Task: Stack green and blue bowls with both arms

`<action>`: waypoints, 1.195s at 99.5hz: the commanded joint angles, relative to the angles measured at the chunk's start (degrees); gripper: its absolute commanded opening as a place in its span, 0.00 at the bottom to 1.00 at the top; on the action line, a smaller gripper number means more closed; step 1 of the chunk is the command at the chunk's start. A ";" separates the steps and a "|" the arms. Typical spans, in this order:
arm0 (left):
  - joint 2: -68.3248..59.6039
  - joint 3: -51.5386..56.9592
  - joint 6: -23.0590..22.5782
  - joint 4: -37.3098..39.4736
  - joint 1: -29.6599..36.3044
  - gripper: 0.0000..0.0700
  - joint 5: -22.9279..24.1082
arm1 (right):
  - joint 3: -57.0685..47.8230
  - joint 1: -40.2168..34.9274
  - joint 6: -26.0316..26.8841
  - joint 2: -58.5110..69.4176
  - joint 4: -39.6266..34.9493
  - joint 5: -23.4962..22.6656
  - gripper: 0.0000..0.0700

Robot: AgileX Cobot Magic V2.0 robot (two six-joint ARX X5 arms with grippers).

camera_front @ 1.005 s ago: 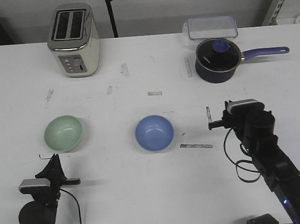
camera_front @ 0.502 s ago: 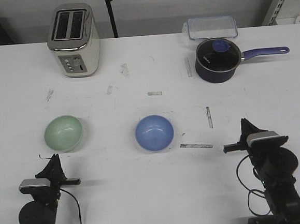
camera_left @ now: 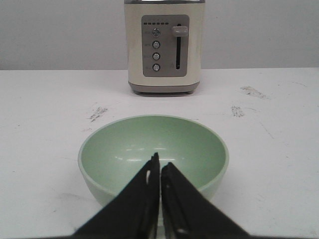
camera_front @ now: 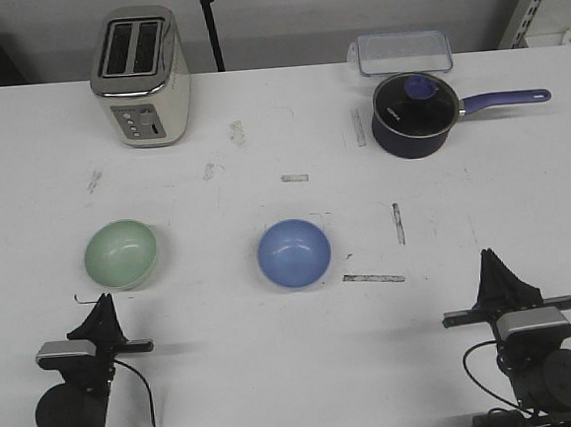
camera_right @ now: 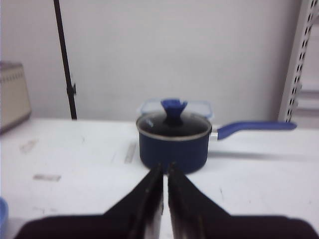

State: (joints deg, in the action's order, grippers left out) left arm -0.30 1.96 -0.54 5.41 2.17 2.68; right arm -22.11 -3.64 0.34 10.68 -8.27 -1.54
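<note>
Front view: stacking not begun. Pale mint-green glossy bowl (camera_front: 120,253) sits at 9 o'clock of the medium-blue glossy bowl (camera_front: 294,252), well apart, both empty. Left gripper (camera_front: 103,314) rests just at 6 o'clock of the green bowl, right gripper (camera_front: 494,272) away at 4 o'clock of the blue; both have fingers together, holding nothing. Arm bodies are cut off.

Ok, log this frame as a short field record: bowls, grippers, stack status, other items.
green bowl: on table, front left, empty, upright
blue bowl: on table, centre, empty, apart from green bowl
left gripper: shut, empty, near edge, just short of green bowl
right gripper: shut, empty, near edge, right of blue bowl
stack: not started
other: toaster, saucepan, clear container at the far side
</note>
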 commanded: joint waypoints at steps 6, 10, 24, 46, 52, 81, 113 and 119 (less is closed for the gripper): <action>0.11 -1.25 -0.09 0.63 0.11 0.00 -0.20 | 0.02 0.07 -0.17 -1.25 0.55 0.02 0.01; 0.11 -1.25 -0.09 0.63 0.11 0.00 -0.20 | 0.02 0.07 -0.20 -1.38 0.63 0.02 0.01; 0.11 -1.25 -0.09 0.66 0.11 0.00 -0.20 | 0.02 0.07 -0.20 -1.36 1.01 0.04 0.01; 0.11 -1.25 -0.09 0.63 0.11 0.00 -0.20 | 0.02 0.07 -0.17 -1.36 0.98 0.02 0.01; 0.11 -1.25 -0.09 0.63 0.11 0.00 -0.20 | 0.02 0.07 -0.17 -1.36 1.01 0.04 0.01; 0.11 -1.25 -0.09 0.63 0.11 0.00 -0.20 | 0.00 0.07 -0.17 -1.36 0.98 0.04 0.01; 0.11 -1.25 -0.13 0.63 0.11 0.00 -0.20 | 0.02 0.07 -0.17 -1.36 0.98 0.04 0.01; 0.11 -1.25 -1.84 0.66 0.09 0.00 0.00 | 0.00 0.07 -0.17 -1.36 0.98 0.04 0.01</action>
State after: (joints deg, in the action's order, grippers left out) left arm -0.30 1.96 -0.56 5.41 2.17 2.68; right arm -22.11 -3.64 0.34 9.39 -7.99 -1.54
